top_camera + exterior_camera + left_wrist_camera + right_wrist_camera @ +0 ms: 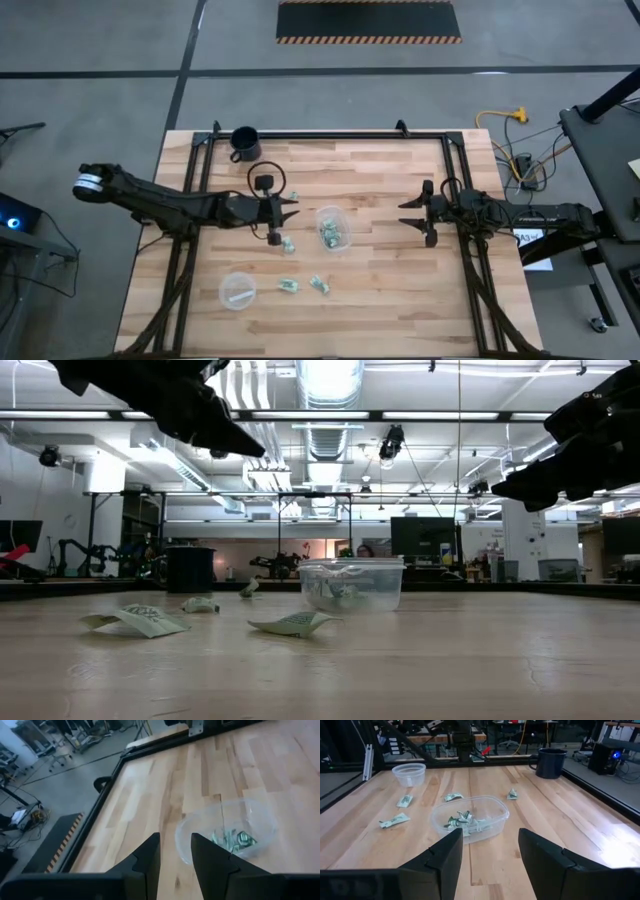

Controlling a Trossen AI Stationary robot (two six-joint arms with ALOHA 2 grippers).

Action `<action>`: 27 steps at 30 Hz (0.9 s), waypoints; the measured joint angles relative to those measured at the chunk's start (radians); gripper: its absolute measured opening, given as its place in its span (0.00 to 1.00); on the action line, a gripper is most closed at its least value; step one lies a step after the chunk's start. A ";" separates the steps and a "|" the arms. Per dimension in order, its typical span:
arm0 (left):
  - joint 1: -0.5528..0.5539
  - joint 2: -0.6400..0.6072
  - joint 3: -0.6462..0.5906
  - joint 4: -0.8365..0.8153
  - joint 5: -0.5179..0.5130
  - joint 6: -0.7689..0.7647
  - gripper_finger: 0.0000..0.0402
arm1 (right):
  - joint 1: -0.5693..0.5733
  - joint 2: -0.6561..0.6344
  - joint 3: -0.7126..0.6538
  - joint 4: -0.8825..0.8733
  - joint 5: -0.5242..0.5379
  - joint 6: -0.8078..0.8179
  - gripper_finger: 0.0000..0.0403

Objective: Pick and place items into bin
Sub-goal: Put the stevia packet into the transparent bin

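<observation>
The bin is a clear oval tub (pixel 333 228) (pixel 470 817) (pixel 225 827) (pixel 352 582) standing on its base mid-table, with several pale-green wrapped pieces (pixel 462 822) inside. More pieces lie flat on the wood: one (pixel 288 243) beside the bin's left, two (pixel 289 286) (pixel 320 285) nearer the front. My left gripper (pixel 293 212) (pixel 176 857) hovers open just left of the bin, holding nothing. My right gripper (pixel 408 215) (pixel 490 852) is open in the air to the bin's right, facing it.
A black mug (pixel 244 143) (pixel 550 762) stands by the far edge. A round clear tub with a white strip (pixel 237 290) (pixel 409 772) sits front-left. A black frame (pixel 330 135) runs along the table's far and side edges. Bare wood lies between the bin and my right gripper.
</observation>
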 joint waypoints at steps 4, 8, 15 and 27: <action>0.023 0.007 -0.001 0.001 -0.011 0.002 0.23 | 0.000 0.000 0.000 0.000 -0.001 -0.008 0.45; 0.070 0.007 0.001 -0.007 -0.020 -0.041 0.23 | 0.000 -0.001 0.000 0.000 0.000 -0.004 0.45; 0.178 0.007 0.028 -0.160 0.023 -0.286 0.23 | 0.000 0.000 0.000 0.000 0.000 -0.006 0.45; 0.299 0.007 0.020 -0.150 0.089 -0.470 0.23 | 0.000 0.000 0.000 0.000 0.000 0.000 0.45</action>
